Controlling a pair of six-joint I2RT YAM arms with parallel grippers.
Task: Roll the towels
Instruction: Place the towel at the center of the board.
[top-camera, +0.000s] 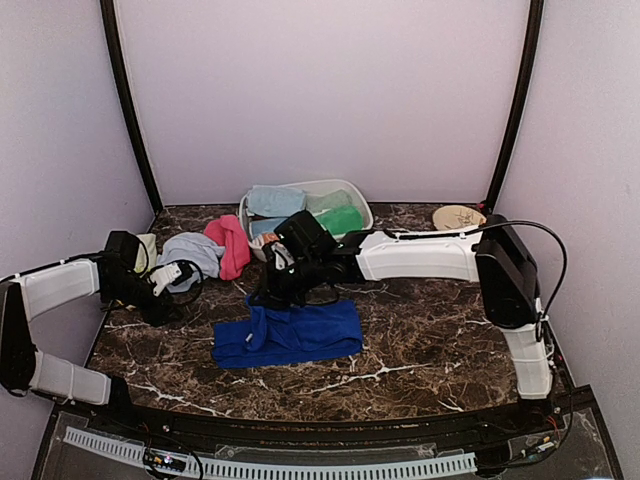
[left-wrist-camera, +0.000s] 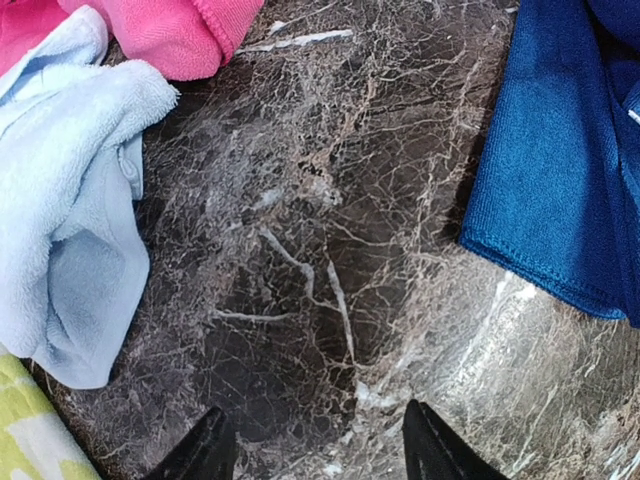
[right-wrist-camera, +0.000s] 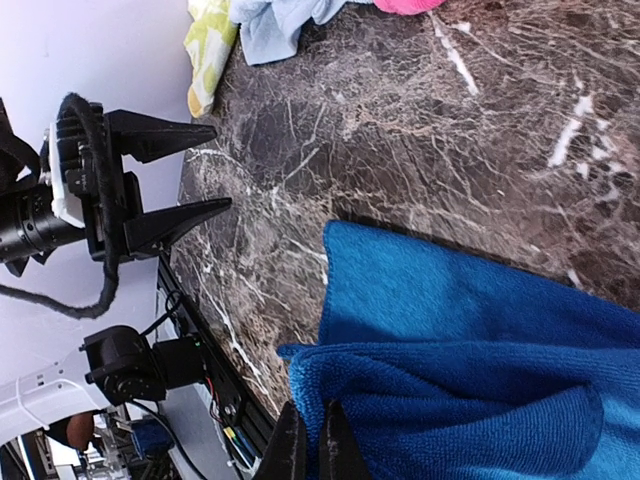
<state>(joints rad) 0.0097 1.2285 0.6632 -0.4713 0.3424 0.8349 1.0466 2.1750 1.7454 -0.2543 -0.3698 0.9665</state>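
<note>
I see the royal blue towel (top-camera: 290, 333) lying partly folded on the dark marble table (top-camera: 420, 330). My right gripper (right-wrist-camera: 312, 445) is pinched closed on a fold near the towel's far left corner. Left of that towel, my left gripper (left-wrist-camera: 318, 450) hovers over bare marble, jaws partly apart, holding nothing. Beyond the towel lie a pale blue towel (top-camera: 190, 252), a pink towel (top-camera: 230, 245) and a white tub (top-camera: 355, 200) with more cloths.
</note>
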